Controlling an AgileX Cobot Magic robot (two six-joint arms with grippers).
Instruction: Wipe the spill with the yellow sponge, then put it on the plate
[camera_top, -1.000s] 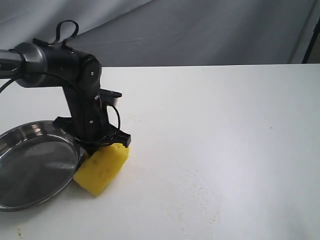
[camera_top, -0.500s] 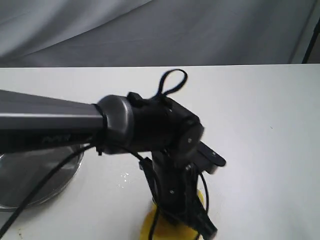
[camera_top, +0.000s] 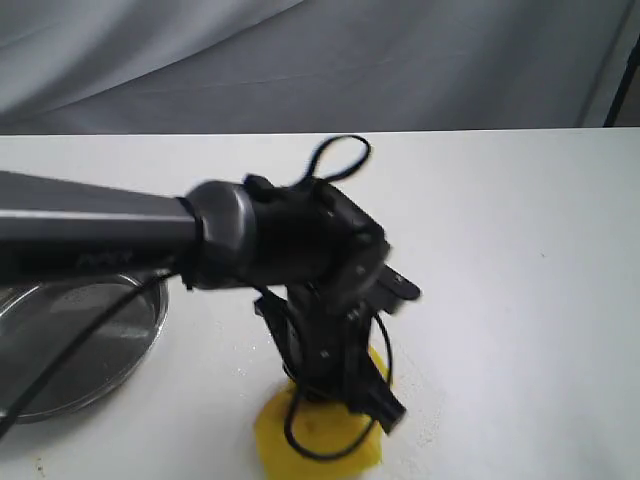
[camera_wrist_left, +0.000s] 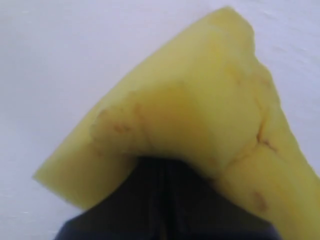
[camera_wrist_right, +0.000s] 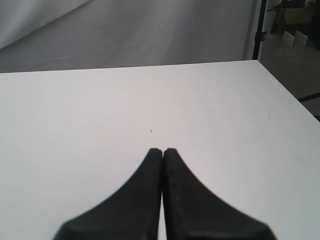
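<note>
On the bench (camera_top: 520, 250), the plate (camera_top: 75, 345) sits left. The sponge (camera_top: 285, 445), apart from it, is pressed down near the front edge, pinched by the left fingers (camera_wrist_left: 150, 200). Soft, light foam probably squashes, so grip mid-block. The right fingers (camera_wrist_right: 150, 190) meet, empty.

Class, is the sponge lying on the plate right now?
No, the sponge sits on the table, well clear of the plate.
</note>
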